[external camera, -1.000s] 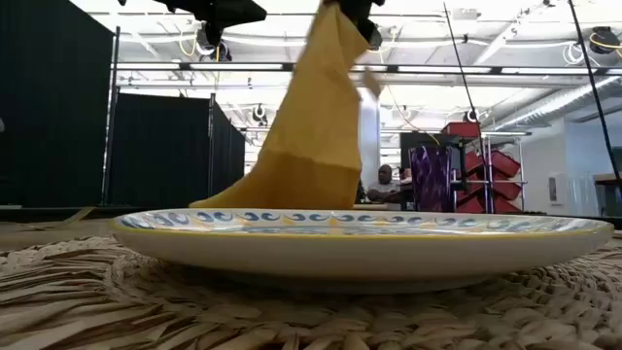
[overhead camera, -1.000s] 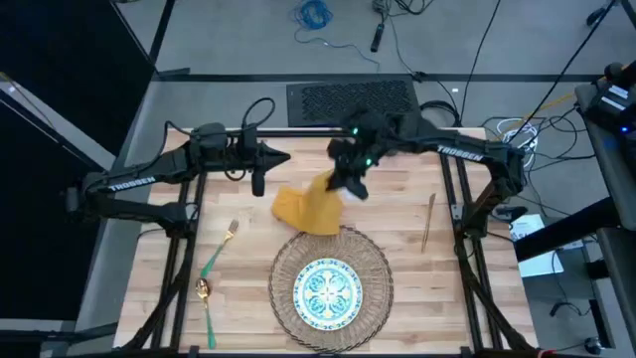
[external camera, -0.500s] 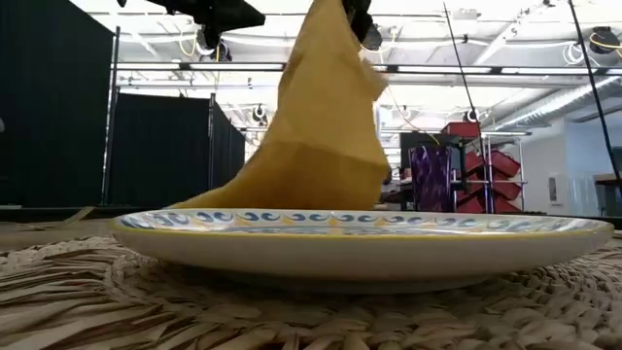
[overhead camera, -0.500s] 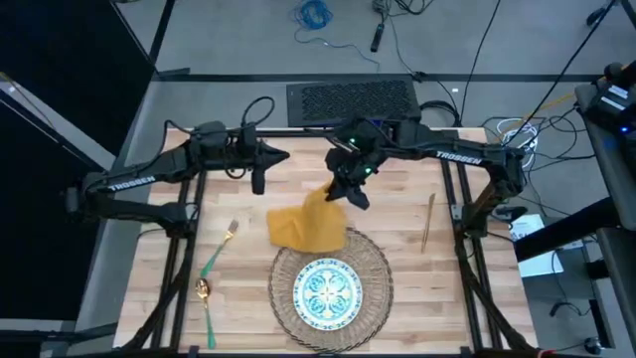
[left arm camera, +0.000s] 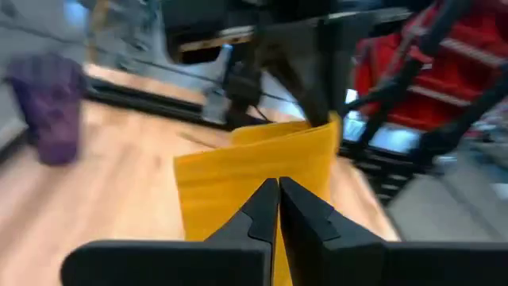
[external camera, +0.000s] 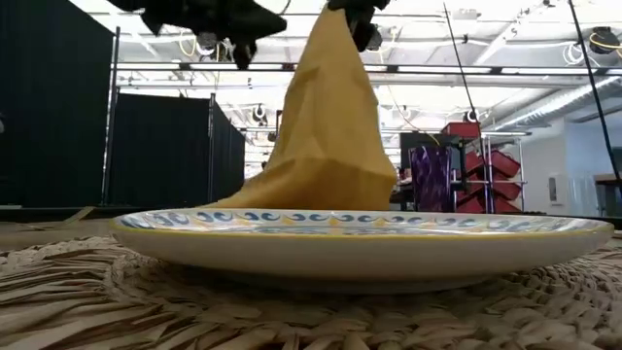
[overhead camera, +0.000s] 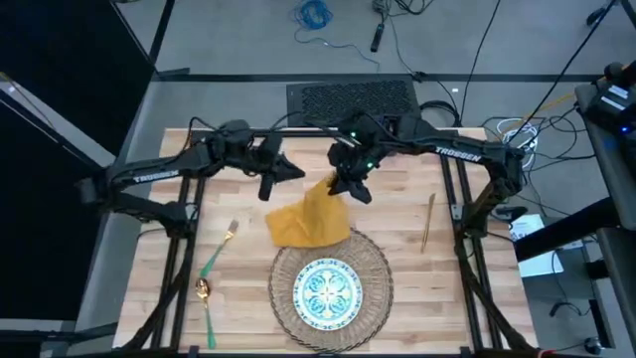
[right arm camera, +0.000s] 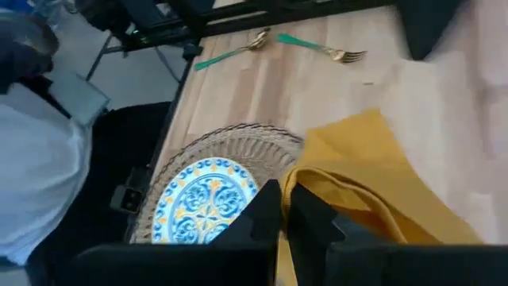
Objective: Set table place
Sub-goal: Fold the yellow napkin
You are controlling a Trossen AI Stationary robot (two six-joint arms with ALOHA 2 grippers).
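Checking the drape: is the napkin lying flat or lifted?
Lifted: the right claw pinches the napkin by its top corner; its lower edge trails on the table.

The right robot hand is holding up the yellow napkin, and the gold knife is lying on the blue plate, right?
Not quite. The right gripper does hold the yellow napkin up by one corner, but the gold knife is not on the blue plate. The high view shows it lying on the bare table, off to the right of the wicker placemat; the plate has nothing on it.
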